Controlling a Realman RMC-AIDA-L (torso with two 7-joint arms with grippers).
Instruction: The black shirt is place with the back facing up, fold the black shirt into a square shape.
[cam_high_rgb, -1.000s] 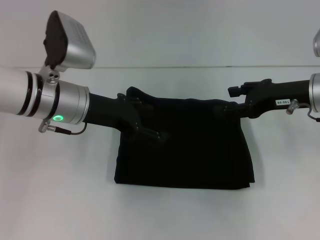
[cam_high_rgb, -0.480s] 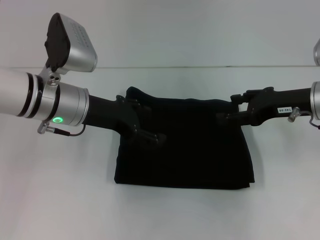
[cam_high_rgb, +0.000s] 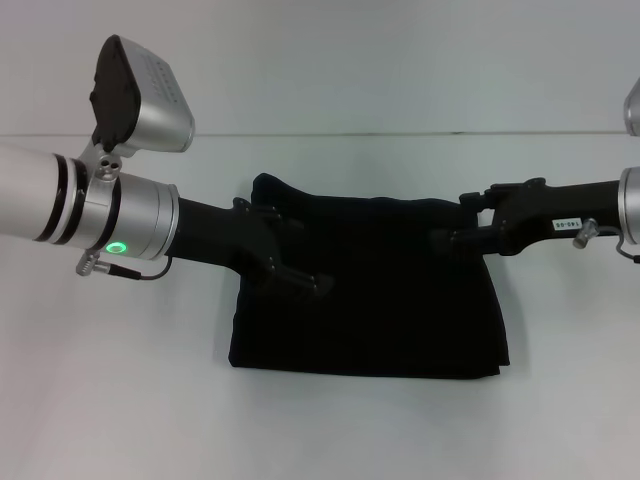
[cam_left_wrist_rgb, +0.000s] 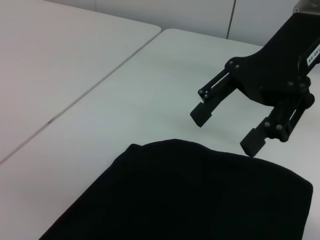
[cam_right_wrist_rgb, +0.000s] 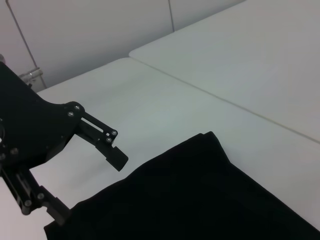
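Hovering spread, left tool lower over black shirt (cam_high_rgb: 370, 295)

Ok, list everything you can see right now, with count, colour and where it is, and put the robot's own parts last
black shirt: one, black, folded into a rough rectangle, flat on the table in front of the robot.
table: white top under the shirt; the wrist views show a seam between two white surfaces.
wall: pale, behind the table.
left gripper: one, black, fingers apart, over the shirt's left edge.
right gripper: one, black, fingers apart, at the shirt's far right corner.
arms: two, silver, black towards the grippers; a green light on the left one.
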